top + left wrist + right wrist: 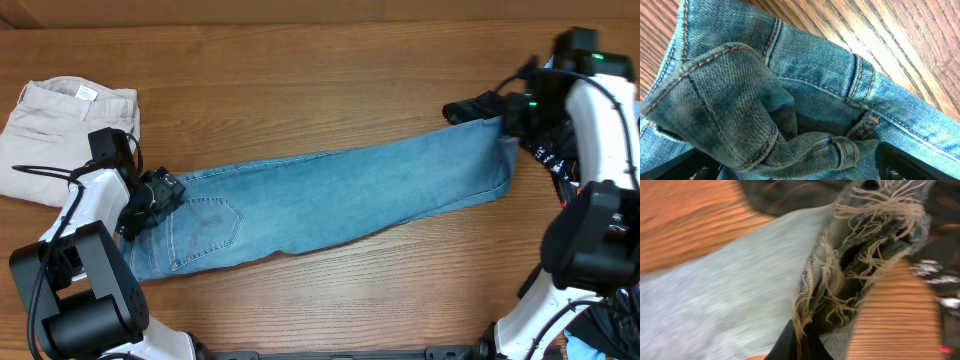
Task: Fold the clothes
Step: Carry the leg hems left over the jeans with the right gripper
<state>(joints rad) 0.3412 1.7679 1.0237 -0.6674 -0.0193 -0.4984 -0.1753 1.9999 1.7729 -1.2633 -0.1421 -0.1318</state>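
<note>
Light-blue denim jeans (pixel 330 195) lie stretched across the table, folded lengthwise, waist at the left and hems at the right. My left gripper (pixel 150 200) is open over the bunched waistband (pixel 805 150), with belt loops and orange stitching filling the left wrist view. My right gripper (pixel 510 120) is shut on the frayed hem (pixel 840 270) at the far right end; loose threads hang between its fingers (pixel 800 345).
Folded beige trousers (pixel 60 130) lie at the back left, close behind my left arm. A dark garment (pixel 470 108) lies at the right end beside the hem, and more dark cloth (pixel 555 155) sits at the right table edge.
</note>
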